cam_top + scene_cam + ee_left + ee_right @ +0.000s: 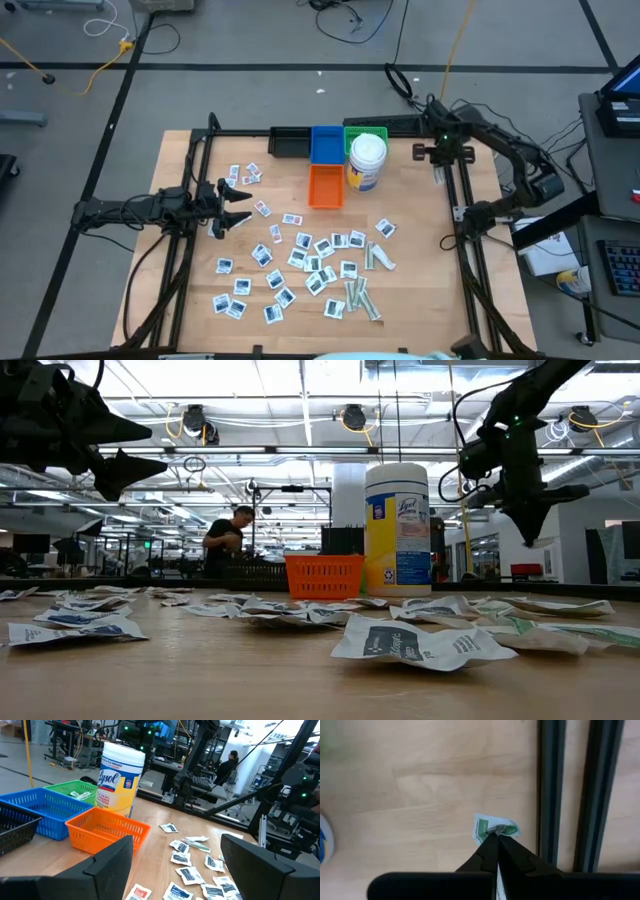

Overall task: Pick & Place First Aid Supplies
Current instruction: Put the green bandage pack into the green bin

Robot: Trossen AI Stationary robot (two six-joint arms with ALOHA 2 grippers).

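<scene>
Many small white first aid packets (300, 262) lie flat on the wooden table, with pale grey-green strips (364, 298) among them at the near right. My right gripper (496, 837) hangs at the table's far right, pointing down, shut on one small green-and-white wrapped piece (492, 826). It stands right of the Lysol canister (367, 162), high above the table in the low view (527, 535). My left gripper (240, 203) waits at the table's left, level and open, with nothing between its fingers (112, 862). My right gripper pinches the green-and-white wrapped piece by its crumpled upper end (485, 827) between its two fingertips, from above, pointing down. The piece is lifted clear of the table; how much of it hangs below the fingers, the fingers themselves hide.
Black (288, 143), blue (325, 143) and green (365, 133) baskets stand in a row at the far edge, an orange basket (325, 186) in front of them. Dark frame rails (552, 790) run just beside my right gripper. People show in the room beyond (225, 540).
</scene>
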